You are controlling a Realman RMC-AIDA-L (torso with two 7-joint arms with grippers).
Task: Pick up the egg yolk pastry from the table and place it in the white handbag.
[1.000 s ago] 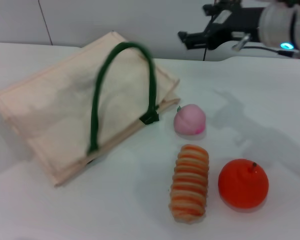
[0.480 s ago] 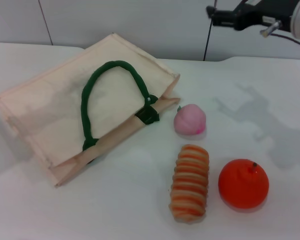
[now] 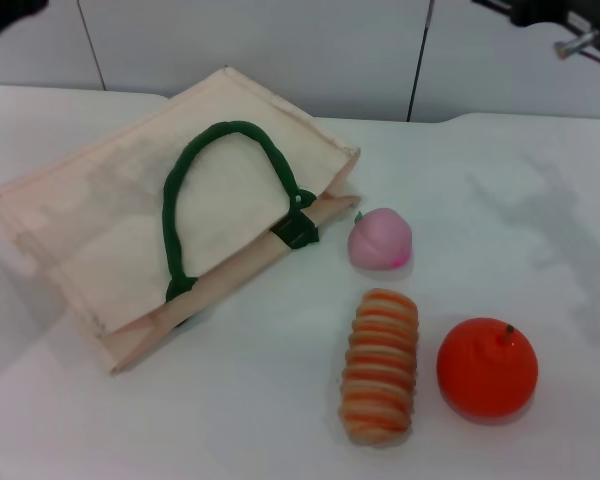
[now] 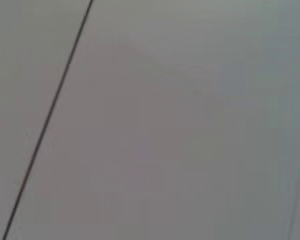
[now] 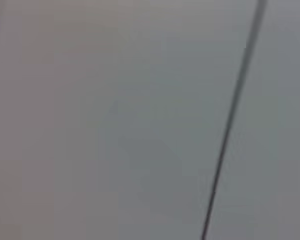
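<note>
The white handbag (image 3: pixel 110 215) lies flat on the table at the left of the head view, its dark green handle (image 3: pixel 215 190) resting on the fabric. The egg yolk pastry is not visible in any view. My right gripper (image 3: pixel 540 12) shows only as a dark part at the top right edge, high above the table. My left gripper (image 3: pixel 5 15) is a dark shape at the top left corner, far from the bag. Both wrist views show only a grey wall panel with a dark seam.
A pink peach-shaped ball (image 3: pixel 380 240) lies right of the bag's open end. A long orange-striped bread roll (image 3: pixel 380 365) and an orange (image 3: pixel 486 368) lie near the front edge. The white table (image 3: pixel 500 200) extends to the right.
My right arm has risen and drawn back to the top right until it is almost out of view. The bag's green handle has dropped flat onto the fabric. A dark shape has appeared at the top left.
</note>
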